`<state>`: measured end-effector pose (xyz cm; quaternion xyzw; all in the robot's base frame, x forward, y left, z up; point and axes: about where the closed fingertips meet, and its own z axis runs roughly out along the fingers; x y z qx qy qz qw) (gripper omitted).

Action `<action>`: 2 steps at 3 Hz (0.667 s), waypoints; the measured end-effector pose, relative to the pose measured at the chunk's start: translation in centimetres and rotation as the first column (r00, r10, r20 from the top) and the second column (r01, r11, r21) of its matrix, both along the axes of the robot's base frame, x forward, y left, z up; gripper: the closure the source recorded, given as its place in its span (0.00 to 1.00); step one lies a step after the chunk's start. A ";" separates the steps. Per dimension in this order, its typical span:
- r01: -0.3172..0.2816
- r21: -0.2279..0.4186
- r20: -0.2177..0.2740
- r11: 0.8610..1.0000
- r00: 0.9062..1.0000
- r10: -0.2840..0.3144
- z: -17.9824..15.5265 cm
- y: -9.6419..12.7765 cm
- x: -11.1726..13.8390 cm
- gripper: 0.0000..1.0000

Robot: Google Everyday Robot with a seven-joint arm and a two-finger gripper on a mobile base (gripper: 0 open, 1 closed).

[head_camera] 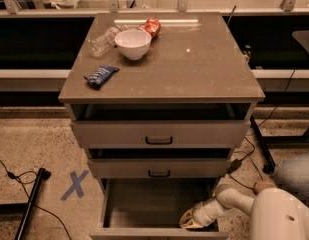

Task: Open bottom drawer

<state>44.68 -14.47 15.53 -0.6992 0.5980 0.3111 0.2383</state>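
The bottom drawer [144,204] of the grey-beige cabinet stands pulled far out, its plain grey box interior showing and its front at the lower frame edge. The middle drawer [159,168] and top drawer [159,133], each with a black pull handle, stand slightly out above it. My gripper [190,220] is at the end of the white arm [229,204], down inside the right front corner of the bottom drawer, close behind its front panel.
On the cabinet top [194,69] lie a white bowl [133,43], a clear plastic bottle [103,41], a red snack bag [152,27] and a blue packet [101,75]. A blue X [74,185] marks the floor at left, beside a black pole [30,203] and cables.
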 end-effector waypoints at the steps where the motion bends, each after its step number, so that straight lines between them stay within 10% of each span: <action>1: 0.010 0.080 0.019 0.997 1.000 -0.012 1.7 -0.4 -0.3 1.00; 2: -0.009 0.095 0.000 0.995 1.000 0.009 2.7 -0.6 -1.0 1.00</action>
